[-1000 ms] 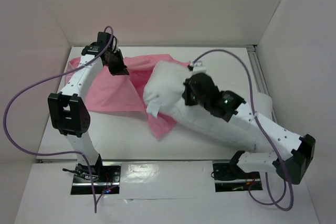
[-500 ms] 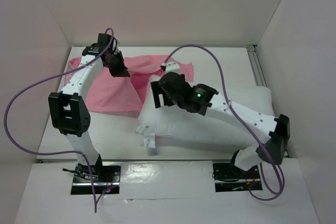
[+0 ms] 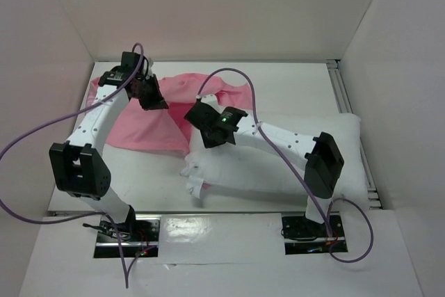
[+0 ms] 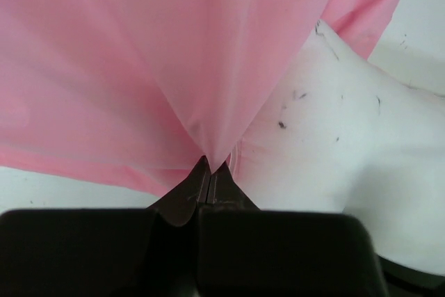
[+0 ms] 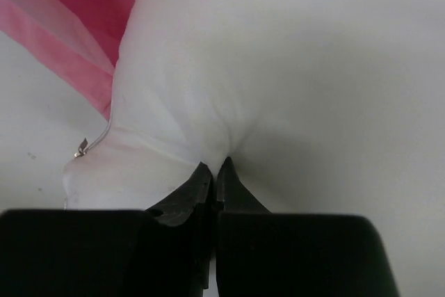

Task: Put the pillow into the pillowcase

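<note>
The white pillow [image 3: 278, 158] lies across the right half of the table, its left end near the pink pillowcase [image 3: 149, 126], which spreads over the back left. My left gripper [image 3: 154, 102] is shut on a pinch of the pillowcase [image 4: 174, 67], lifting it into a tent, with the pillow [image 4: 334, 151] showing just to the right. My right gripper [image 3: 198, 119] is shut on a fold of the pillow [image 5: 278, 67] at its upper left corner. A strip of the pillowcase [image 5: 62, 26] shows left of that corner.
White walls close in the table on the left, back and right. A metal rail [image 3: 348, 106] runs along the table's right edge. Purple cables [image 3: 229, 74] loop above both arms. A small metal zipper pull [image 5: 81, 147] hangs at the pillow's seam.
My right arm has swung left along the pillow and its gripper has opened and shut again on the pillow's upper left corner. The pillow has settled flatter; the left gripper keeps its hold.
</note>
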Action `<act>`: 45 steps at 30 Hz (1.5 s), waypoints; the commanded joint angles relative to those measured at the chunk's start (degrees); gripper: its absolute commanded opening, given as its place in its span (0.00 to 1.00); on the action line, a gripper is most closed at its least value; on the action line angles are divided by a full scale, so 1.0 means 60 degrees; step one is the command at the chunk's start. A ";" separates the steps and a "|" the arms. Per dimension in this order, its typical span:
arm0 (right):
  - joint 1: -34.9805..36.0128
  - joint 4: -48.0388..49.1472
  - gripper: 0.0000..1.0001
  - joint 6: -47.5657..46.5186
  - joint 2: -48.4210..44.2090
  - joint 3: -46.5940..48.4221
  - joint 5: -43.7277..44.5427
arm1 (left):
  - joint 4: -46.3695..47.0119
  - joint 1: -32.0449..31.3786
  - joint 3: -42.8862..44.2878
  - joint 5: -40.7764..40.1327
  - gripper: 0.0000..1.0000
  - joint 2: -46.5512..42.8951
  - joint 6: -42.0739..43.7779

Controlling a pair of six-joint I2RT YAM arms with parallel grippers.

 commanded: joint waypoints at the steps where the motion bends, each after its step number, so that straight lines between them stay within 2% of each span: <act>1: -0.0188 0.0014 0.00 0.0021 -0.0652 -0.0118 -0.0137 | 0.0103 -0.0037 -0.0379 0.0001 0.00 -0.1103 0.0076; 4: -0.0452 0.0250 0.00 -0.0419 -0.1108 -0.0118 -0.0708 | -0.0072 -0.0037 -0.0469 0.0001 0.00 -0.1456 0.0280; 8: -0.0453 -0.0174 0.00 -0.0726 -0.1108 0.1036 -0.0958 | -0.0553 -0.0037 -0.0469 0.0103 0.00 -0.1763 0.0487; 13: -0.0335 -0.0174 0.00 -0.1123 -0.0611 0.1537 -0.1560 | -0.0556 -0.0037 -0.0776 0.0221 0.00 -0.2246 0.0764; 20: -0.0453 0.0002 0.00 -0.1328 -0.0522 0.2502 -0.0652 | -0.0995 -0.0037 -0.1406 0.0118 0.00 -0.2451 0.1072; 25: -0.0804 0.1201 0.00 -0.1824 -0.0303 0.2942 0.0181 | -0.0995 -0.0125 -0.1626 0.0425 0.00 -0.2672 0.1159; 30: -0.1024 0.1598 0.00 -0.2191 0.0472 0.3661 0.1427 | -0.1170 -0.0125 -0.1538 0.0762 0.00 -0.2847 0.1247; 33: -0.1141 0.1701 0.00 -0.2309 0.1130 0.3793 0.1135 | -0.1171 -0.0125 -0.1435 0.1070 0.00 -0.2848 0.1248; 38: -0.1229 0.1701 0.00 -0.1871 0.2303 0.3544 0.1955 | -0.1259 -0.0125 -0.1566 0.1596 0.00 -0.3052 0.1248; 44: -0.1566 0.1716 0.00 -0.1547 0.3299 0.3456 0.2058 | -0.1362 -0.0125 -0.1802 0.1803 0.00 -0.3449 0.1248; 45: -0.1566 0.1469 0.00 -0.1446 0.3475 0.3847 0.2058 | -0.1449 -0.0125 -0.1802 0.1803 0.00 -0.3565 0.1248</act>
